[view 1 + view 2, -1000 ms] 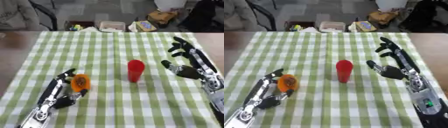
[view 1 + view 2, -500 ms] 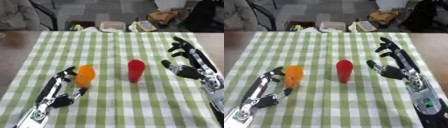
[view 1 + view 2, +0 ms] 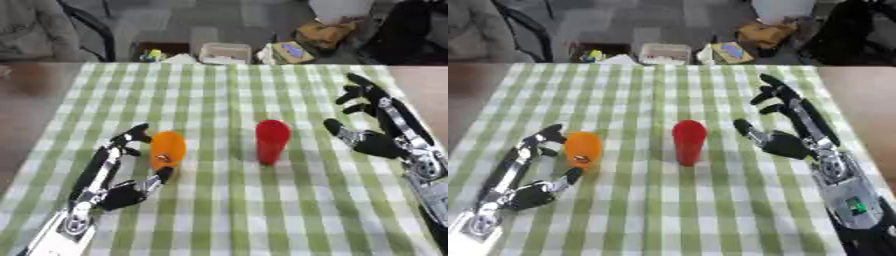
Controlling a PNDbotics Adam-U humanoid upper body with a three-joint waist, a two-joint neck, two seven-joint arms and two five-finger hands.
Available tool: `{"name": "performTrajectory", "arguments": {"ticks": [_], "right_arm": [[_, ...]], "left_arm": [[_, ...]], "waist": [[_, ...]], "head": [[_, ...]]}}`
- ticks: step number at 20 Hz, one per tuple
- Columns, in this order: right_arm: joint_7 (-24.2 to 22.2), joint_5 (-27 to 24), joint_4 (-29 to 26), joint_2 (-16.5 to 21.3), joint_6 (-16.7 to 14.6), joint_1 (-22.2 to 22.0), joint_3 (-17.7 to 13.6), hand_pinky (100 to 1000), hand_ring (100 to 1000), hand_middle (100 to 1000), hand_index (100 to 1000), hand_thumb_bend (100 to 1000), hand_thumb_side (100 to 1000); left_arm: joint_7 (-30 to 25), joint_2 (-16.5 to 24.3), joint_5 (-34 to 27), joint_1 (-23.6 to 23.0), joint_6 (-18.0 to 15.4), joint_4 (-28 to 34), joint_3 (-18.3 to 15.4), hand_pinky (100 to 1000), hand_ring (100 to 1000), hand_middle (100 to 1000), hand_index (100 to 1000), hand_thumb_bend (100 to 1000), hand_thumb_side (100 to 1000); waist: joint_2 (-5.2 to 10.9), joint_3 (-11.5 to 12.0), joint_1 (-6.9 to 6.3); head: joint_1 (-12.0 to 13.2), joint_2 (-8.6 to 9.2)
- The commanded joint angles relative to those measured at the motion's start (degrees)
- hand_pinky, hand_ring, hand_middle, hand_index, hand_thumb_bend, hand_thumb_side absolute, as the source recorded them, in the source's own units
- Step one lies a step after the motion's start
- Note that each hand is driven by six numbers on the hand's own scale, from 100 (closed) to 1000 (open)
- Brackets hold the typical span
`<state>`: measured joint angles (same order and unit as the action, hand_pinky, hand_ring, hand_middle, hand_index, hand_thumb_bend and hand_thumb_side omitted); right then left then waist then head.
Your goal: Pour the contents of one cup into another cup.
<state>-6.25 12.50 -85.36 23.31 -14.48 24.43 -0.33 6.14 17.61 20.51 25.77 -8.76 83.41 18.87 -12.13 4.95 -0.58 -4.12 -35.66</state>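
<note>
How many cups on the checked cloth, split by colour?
Orange cup: 1
Red cup: 1
Total: 2

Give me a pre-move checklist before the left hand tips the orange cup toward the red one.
1. Left hand has the orange cup: ok, fingers and thumb bracket it.
2. Orange cup upright: ok.
3. Red cup upright on the checked cloth: ok.
4. Gap between the cups is bare cloth: ok.
5. Right hand steadying the red cup: not ok, it is open beside the cup and apart from it.
6. Contents of the orange cup: ok, something small and dark is visible inside.
</note>
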Motion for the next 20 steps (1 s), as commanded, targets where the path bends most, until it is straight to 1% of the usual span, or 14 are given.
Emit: {"name": "performTrajectory", "arguments": {"ticks": [1, 7, 13, 20], "right_arm": [[-0.2, -0.3, -0.5, 0.8, -0.2, 0.8, -0.4, 691, 945, 640, 996, 482, 441], [-0.3, -0.4, -0.4, 0.7, -0.2, 0.7, -0.3, 691, 945, 637, 997, 473, 450], [-0.5, -0.5, -0.4, 0.7, -0.3, 0.7, -0.3, 692, 946, 637, 998, 472, 455], [-0.7, -0.5, -0.4, 0.6, -0.3, 0.7, -0.3, 693, 946, 636, 999, 465, 461]], "left_arm": [[0.1, 1.3, -0.2, 0.9, 0.3, 1.3, -0.4, 712, 905, 714, 950, 521, 554], [0.4, 1.1, 0.9, 1.5, 0.5, 0.2, -0.1, 716, 912, 717, 949, 521, 548], [0.7, 0.1, 3.1, 2.9, 0.4, -3.2, 0.3, 723, 934, 731, 949, 511, 539], [2.2, -1.1, 5.6, 5.0, -1.0, -7.3, 0.4, 726, 935, 737, 949, 517, 511]], "waist": [[0.96, -0.1, 0.02], [0.94, -0.1, 0.03], [0.90, -0.4, 0.13], [0.69, -0.8, 0.18]], "head": [[0.1, 0.55], [0.1, 0.48], [0.2, 0.46], [0.3, 0.38]]}}
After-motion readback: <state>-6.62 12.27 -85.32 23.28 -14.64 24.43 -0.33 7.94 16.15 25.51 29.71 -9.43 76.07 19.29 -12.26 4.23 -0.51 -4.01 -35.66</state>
